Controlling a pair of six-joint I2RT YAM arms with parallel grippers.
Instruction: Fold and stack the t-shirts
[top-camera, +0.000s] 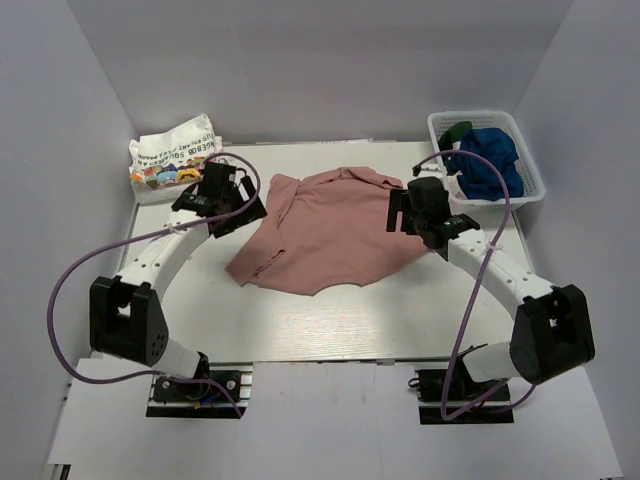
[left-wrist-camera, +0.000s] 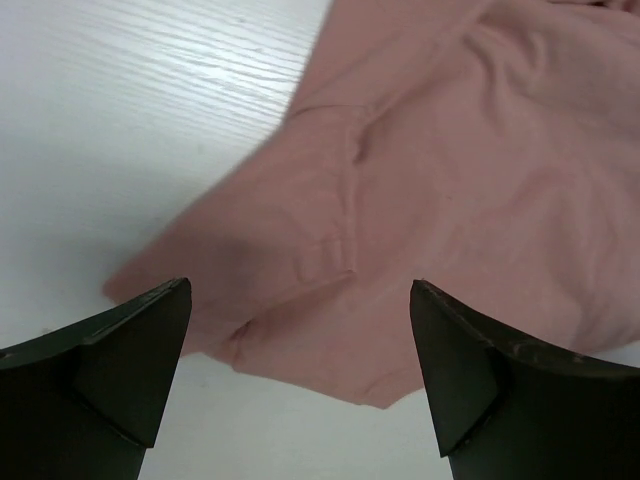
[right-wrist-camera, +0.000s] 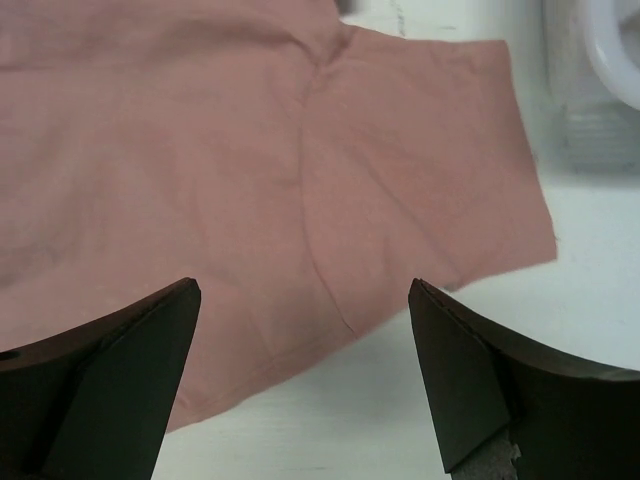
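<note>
Dusty pink soft cotton t-shirt (top-camera: 330, 235) lies spread but rumpled across the middle of the white wood-grain table (top-camera: 350, 330), plain side up with no print showing; its collar end points toward the near edge and its hem lies toward the far edge. One short sleeve (left-wrist-camera: 290, 250) reaches out toward the left edge, wrinkled along its seam, and the other sleeve (right-wrist-camera: 430, 170) lies flat toward the right edge with a clean hemmed border. A white plastic mesh basket (top-camera: 440, 122) sits in the far right corner, holding a bunched blue t-shirt (top-camera: 490, 162) with a bit of dark green t-shirt (top-camera: 460, 130) peeking out behind it. In the far left corner rests a folded white t-shirt with colourful print and black lettering (top-camera: 172, 160). The left gripper (top-camera: 238, 212) is at the pink shirt's left sleeve, its black fingers (left-wrist-camera: 130, 360) spread wide with nothing between them but the cloth below. The right gripper (top-camera: 412, 215) is over the shirt's right side, just inward of the basket, likewise released, its fingers (right-wrist-camera: 470, 390) well apart above the sleeve. Both arms reach in from the near edge, their purple cables looping beside them.
</note>
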